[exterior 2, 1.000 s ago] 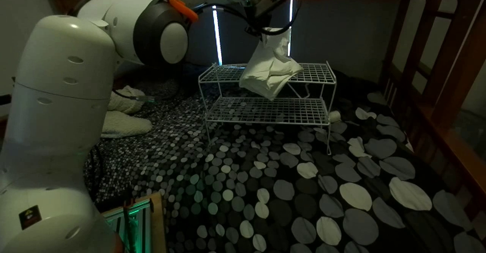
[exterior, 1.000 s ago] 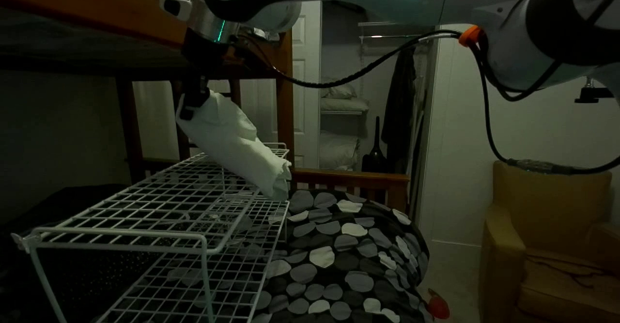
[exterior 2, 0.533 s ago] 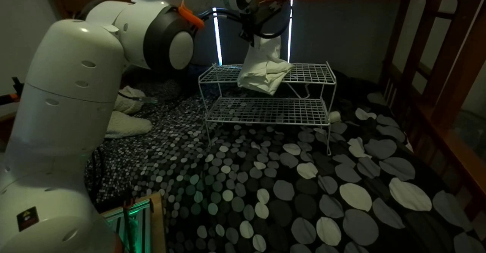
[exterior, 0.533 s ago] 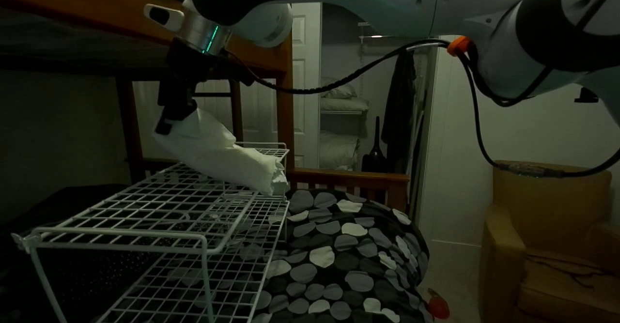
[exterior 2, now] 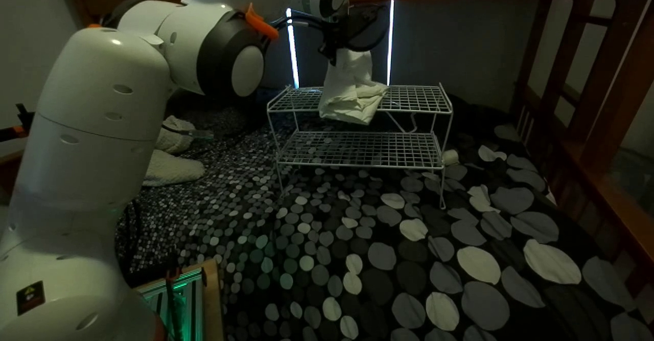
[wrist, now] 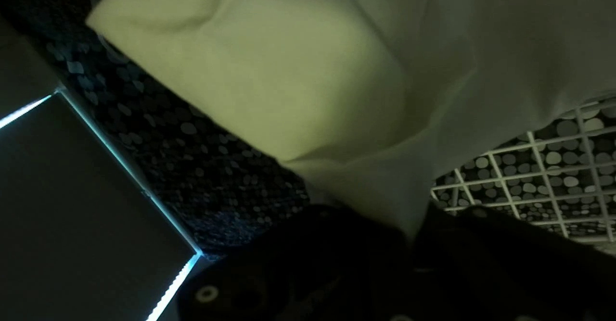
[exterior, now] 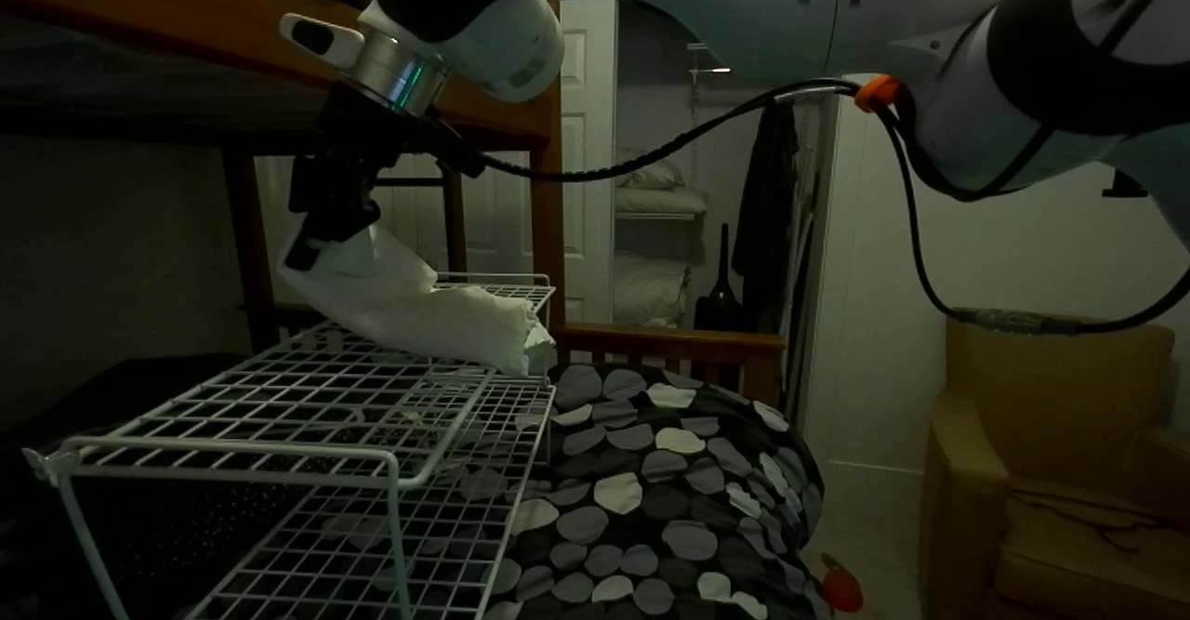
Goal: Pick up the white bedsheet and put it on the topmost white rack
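The white bedsheet (exterior: 409, 313) is a folded bundle, seen also in an exterior view (exterior 2: 352, 93) and the wrist view (wrist: 288, 70). My gripper (exterior: 311, 244) is shut on its upper end, above the far side of the rack; the gripper also shows in an exterior view (exterior 2: 333, 57). In the wrist view, the dark fingers (wrist: 411, 229) pinch a gathered part of the sheet. The sheet's lower part bends over the white wire rack's top shelf (exterior: 270, 397) and appears to touch it. Its free end overhangs the shelf's front edge (exterior 2: 421, 111).
The rack's lower wire shelf (exterior 2: 357, 149) is below. The rack stands on dotted bedding (exterior 2: 378, 259). The wooden upper bunk (exterior: 167, 16) is close above the arm. Bunk posts (exterior: 547, 230) stand behind. A fluffy white item (exterior 2: 171, 169) lies beside the arm.
My gripper has moved down and toward the rack's far side, carrying the sheet. The sheet has bent and its lower part lies flatter over the top shelf. The rack has not moved.
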`<action>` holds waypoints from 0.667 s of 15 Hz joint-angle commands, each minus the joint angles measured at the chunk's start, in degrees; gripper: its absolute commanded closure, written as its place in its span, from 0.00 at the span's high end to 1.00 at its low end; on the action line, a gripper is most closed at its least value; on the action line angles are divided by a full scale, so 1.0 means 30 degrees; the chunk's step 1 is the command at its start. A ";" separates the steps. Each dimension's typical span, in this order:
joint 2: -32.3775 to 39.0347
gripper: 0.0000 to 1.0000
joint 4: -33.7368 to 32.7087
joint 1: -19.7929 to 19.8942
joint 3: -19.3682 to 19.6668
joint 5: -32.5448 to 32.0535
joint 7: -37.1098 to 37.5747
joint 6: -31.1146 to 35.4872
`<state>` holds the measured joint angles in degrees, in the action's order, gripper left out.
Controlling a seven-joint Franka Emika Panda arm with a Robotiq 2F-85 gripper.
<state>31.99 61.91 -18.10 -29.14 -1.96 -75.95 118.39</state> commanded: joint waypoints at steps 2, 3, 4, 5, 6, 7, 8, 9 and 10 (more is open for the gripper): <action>-0.0193 0.01 0.0522 0.0648 -0.0735 0.1024 -0.1850 -0.1048; -0.0184 0.01 0.0487 0.0655 -0.0787 0.1071 -0.2034 -0.1297; -0.0189 0.01 0.0523 0.0683 -0.0872 0.1169 -0.2287 -0.1421; -0.0180 0.01 0.0475 0.0666 -0.0913 0.1191 -0.2457 -0.1620; -0.0174 0.01 0.0458 0.0691 -0.1011 0.1291 -0.2715 -0.1818; -0.0171 0.01 0.0470 0.0699 -0.1091 0.1389 -0.2891 -0.1945; -0.0168 0.01 0.0462 0.0689 -0.1122 0.1387 -0.3090 -0.2030; -0.0153 0.01 0.0447 0.0661 -0.1070 0.1279 -0.3199 -0.1967; -0.0146 0.29 0.0397 0.0644 -0.1041 0.1237 -0.3190 -0.1897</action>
<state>32.06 62.14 -17.18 -31.46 0.69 -83.28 113.28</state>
